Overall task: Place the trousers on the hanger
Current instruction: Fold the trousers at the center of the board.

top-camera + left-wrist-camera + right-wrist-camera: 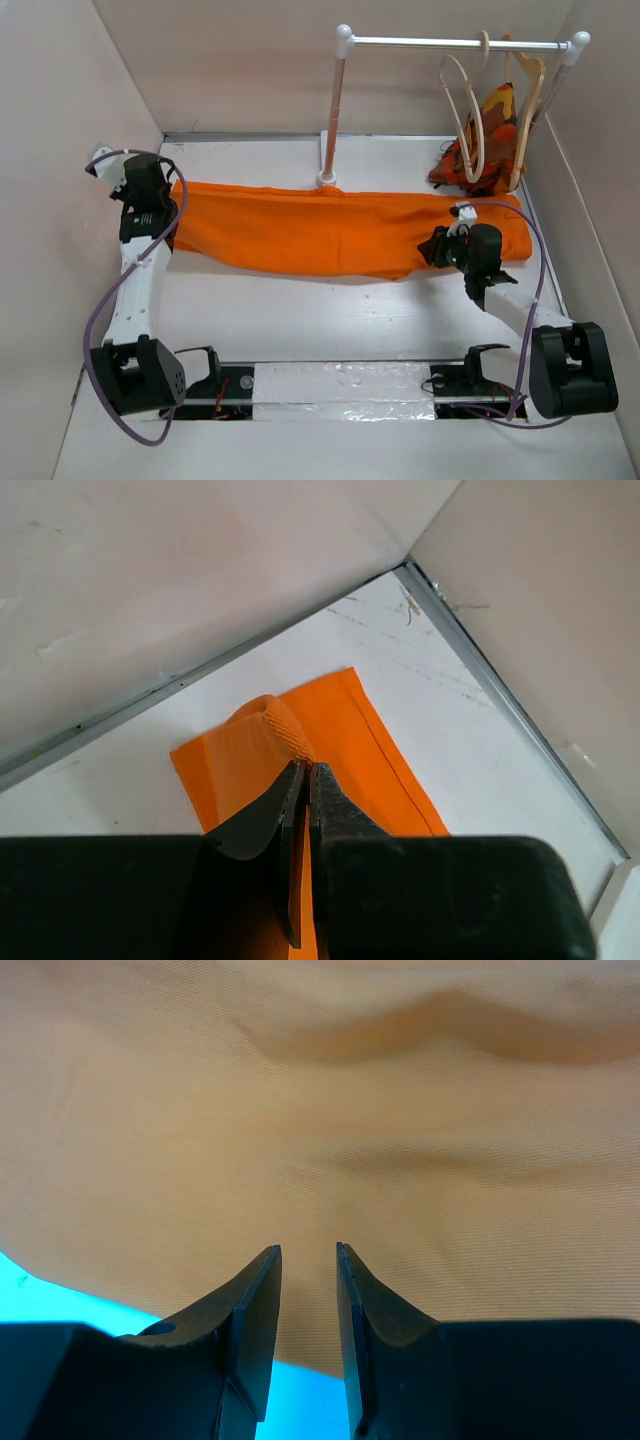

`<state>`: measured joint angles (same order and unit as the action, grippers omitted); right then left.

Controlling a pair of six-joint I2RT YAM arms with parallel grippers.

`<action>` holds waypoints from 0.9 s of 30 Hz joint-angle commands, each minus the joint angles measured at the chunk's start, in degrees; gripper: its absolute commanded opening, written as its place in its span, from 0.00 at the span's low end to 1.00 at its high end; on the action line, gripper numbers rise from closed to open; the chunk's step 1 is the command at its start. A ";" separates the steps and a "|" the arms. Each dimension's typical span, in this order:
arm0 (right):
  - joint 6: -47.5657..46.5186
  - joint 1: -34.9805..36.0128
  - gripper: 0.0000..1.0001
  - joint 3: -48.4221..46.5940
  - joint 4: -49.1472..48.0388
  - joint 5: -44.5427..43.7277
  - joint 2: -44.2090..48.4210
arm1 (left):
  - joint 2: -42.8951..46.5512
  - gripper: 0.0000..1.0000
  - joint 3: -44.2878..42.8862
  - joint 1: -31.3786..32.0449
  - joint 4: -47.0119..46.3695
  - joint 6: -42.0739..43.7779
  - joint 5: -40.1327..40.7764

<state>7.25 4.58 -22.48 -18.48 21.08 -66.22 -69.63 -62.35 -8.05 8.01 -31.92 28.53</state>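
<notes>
The bright-orange trousers [330, 228] lie flat across the table from left to right. My left gripper [166, 200] is at their left end, shut on a pinched-up fold of the cloth [285, 730]. In the left wrist view the jaws [307, 768] meet on that fold. My right gripper [430, 250] hovers over the trousers' near edge at the right. In the right wrist view it [309, 1252] is open and empty, with orange cloth [320, 1110] filling the view. The pale cream hanger [463, 120] hangs on the rail at the back right.
A white clothes rail [450, 42] stands at the back, its left post [333, 120] just behind the trousers. A darker tan wooden hanger [535, 90] and a patterned orange-red garment [492, 140] hang at its right end. Walls enclose the table on the left, back and right.
</notes>
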 commanded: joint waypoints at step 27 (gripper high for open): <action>-3.11 5.79 0.35 -2.13 -1.38 -3.94 -2.60 | -49.08 0.00 -40.12 -1.26 8.25 3.18 11.37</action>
<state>5.58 9.87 -22.57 -18.31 18.57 -68.71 -114.76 -97.38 -8.05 13.58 -29.98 36.62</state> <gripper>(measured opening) 0.345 0.010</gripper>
